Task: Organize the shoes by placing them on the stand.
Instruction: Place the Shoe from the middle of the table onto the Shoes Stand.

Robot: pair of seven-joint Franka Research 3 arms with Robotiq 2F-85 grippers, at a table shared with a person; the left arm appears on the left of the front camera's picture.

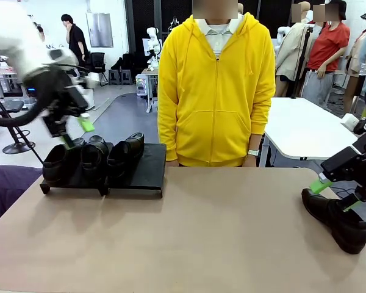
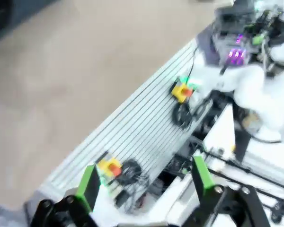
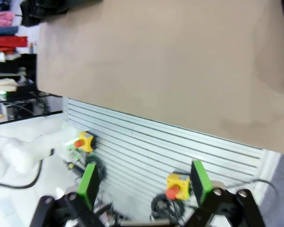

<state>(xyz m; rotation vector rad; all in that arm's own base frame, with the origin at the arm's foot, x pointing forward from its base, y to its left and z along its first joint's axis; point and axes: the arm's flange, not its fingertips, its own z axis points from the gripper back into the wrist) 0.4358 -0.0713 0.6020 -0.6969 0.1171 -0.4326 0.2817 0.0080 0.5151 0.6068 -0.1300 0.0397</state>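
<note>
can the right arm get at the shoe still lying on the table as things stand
Probably yes. The right pincer hangs open above and off to the side of the lone shoe at the table's right edge, green pads apart, with nothing between them. The person's hands are nowhere near it.

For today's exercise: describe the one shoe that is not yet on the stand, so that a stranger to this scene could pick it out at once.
Start at the tan table and follow its surface to the robot's right edge, far from the black stand at the left. There a glossy black shoe lies alone, below and off to the side of the right claw. Unlike the three shoes lined up on the stand, it rests directly on the tabletop.
</note>
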